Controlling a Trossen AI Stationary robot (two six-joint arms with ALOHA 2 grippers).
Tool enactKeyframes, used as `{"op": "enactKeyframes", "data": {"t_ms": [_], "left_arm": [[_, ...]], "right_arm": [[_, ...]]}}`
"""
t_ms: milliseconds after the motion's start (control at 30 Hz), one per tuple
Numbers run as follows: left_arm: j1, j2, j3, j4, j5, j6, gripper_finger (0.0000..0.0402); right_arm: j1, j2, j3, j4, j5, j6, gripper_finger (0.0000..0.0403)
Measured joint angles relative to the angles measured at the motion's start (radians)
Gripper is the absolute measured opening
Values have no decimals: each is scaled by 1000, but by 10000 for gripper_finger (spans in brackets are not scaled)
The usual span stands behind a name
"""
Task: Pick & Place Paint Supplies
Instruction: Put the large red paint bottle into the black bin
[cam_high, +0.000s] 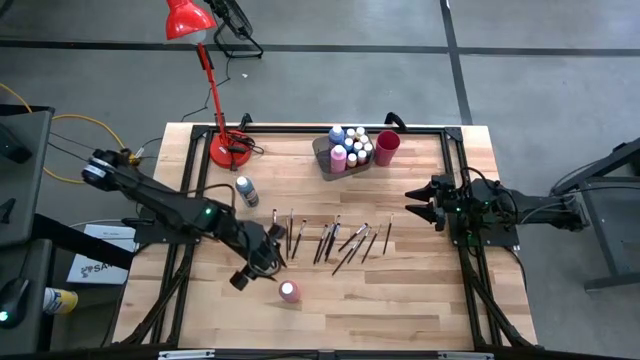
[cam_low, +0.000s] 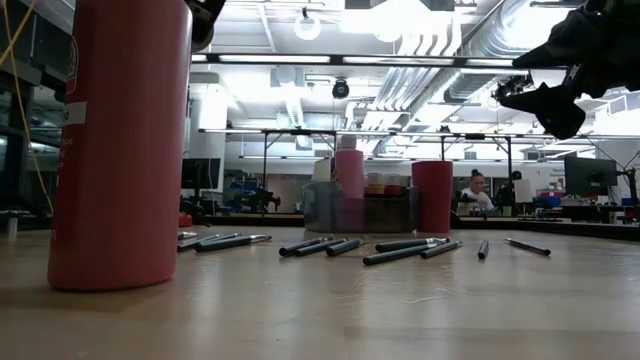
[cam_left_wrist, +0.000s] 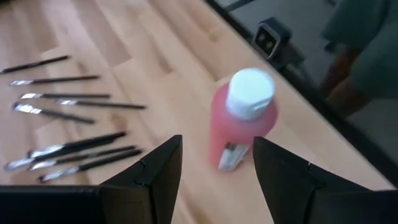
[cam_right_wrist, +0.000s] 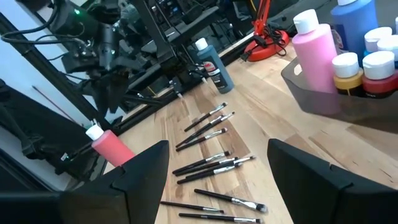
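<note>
High view | left gripper (cam_high: 262, 266) spread beside pink bottle (cam_high: 289, 291) | right gripper (cam_high: 418, 204) spread

The table (cam_high: 420, 290) is pale, smooth planked wood with a low sheen, edged by a dark matt metal frame (cam_high: 455, 135). Near the frame's front rail, the pink paint bottle (cam_left_wrist: 239, 127) looks like soft-gloss plastic under a white matt cap. The paintbrushes (cam_right_wrist: 208, 167) have glossy dark handles and shiny metal ferrules. The bin (cam_right_wrist: 323, 93) is translucent grey plastic.

Open right pincer (cam_right_wrist: 214, 180) facing paintbrushes (cam_right_wrist: 208, 165); pink bottle (cam_right_wrist: 112, 148) beyond; bin (cam_right_wrist: 323, 96) nearby.
</note>
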Motion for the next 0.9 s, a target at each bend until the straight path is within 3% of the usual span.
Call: {"op": "enactKeyframes", "data": {"t_ms": [267, 600, 900], "left_arm": [[-39, 49, 0, 101, 24, -13, 194], [-38, 64, 0, 143, 13, -18, 261], [-66, 119, 0, 179, 48, -37, 269]], "right_arm": [[0, 0, 0, 0, 0, 0, 266], [0, 0, 0, -1, 0, 0, 266], [0, 0, 0, -1, 0, 0, 266]]}}
